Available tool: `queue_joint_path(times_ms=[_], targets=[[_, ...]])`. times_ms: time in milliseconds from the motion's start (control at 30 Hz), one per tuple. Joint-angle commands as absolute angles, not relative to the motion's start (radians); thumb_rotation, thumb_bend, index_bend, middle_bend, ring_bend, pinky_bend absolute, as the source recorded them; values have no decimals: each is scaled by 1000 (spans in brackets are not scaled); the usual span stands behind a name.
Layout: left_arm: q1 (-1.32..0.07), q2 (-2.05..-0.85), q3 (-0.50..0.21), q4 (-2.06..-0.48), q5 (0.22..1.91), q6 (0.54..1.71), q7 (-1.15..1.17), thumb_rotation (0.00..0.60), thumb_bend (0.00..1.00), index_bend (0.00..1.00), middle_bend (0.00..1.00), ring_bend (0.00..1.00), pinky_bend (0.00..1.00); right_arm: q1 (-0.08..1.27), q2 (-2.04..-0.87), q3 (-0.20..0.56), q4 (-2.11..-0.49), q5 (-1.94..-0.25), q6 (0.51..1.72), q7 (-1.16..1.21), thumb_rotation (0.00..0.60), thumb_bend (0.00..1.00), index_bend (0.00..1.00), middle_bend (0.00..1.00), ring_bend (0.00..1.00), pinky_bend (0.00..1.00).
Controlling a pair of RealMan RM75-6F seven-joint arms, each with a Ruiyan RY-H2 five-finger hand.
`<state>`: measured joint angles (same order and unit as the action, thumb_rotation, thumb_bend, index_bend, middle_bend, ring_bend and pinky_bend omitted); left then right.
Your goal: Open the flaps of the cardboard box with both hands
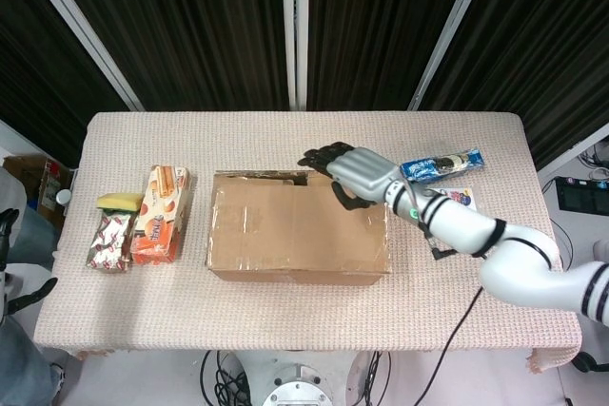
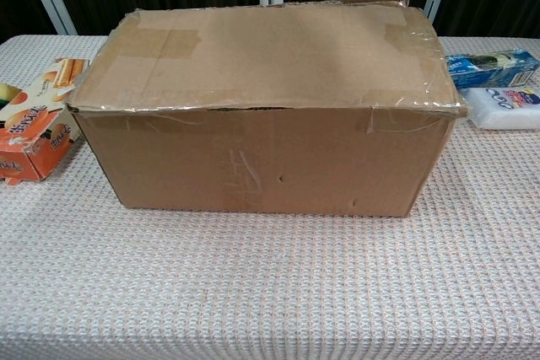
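The cardboard box [image 1: 295,230] lies in the middle of the table with its taped top flaps down; the chest view shows the box [image 2: 270,124] from the front. A small gap shows at its rear edge. My right hand [image 1: 347,170] hangs over the rear right part of the lid, fingers spread and pointing left, holding nothing. Whether it touches the cardboard I cannot tell, and the chest view does not show it. Of my left hand [image 1: 21,278] only a thumb and a fingertip show at the far left edge, apart and off the table.
An orange snack box [image 1: 157,204] [image 2: 34,128], a yellow sponge [image 1: 119,201] and a snack pack [image 1: 107,240] lie left of the box. A blue packet [image 1: 442,166] [image 2: 489,67] and a white pack [image 2: 506,107] lie to its right, under my right forearm.
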<state>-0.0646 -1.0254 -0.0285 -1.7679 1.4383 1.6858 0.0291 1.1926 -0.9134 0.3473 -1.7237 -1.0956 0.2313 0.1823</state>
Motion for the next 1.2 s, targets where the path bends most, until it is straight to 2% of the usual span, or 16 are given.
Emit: queue_joint_path(times_ms=[33, 233, 533, 867, 1200], targets=[[-62, -1034, -35, -1750, 1442, 1678, 16, 600, 0, 64, 86, 87, 186, 1355, -1007, 263, -1612, -945, 151, 206, 600, 868, 0, 23, 0, 0], [-60, -1039, -38, -1726, 1462, 1661, 7, 600, 0, 64, 88, 87, 186, 1457, -1059, 192, -1569, -822, 127, 275, 600, 902, 0, 34, 0, 0], [-52, -1042, -40, -1715, 1475, 1642, -11, 600, 0, 64, 89, 87, 186, 1545, -1091, 111, -1535, -756, 114, 326, 600, 918, 0, 34, 0, 0], [-41, -1043, -44, -1709, 1478, 1630, -19, 600, 0, 64, 89, 88, 186, 1549, -1084, 124, -1552, -740, 99, 376, 600, 927, 0, 53, 0, 1], [-36, -1045, -54, -1700, 1476, 1622, -29, 600, 0, 64, 89, 87, 186, 1531, -1082, 153, -1551, -747, 56, 416, 600, 929, 0, 60, 0, 44]])
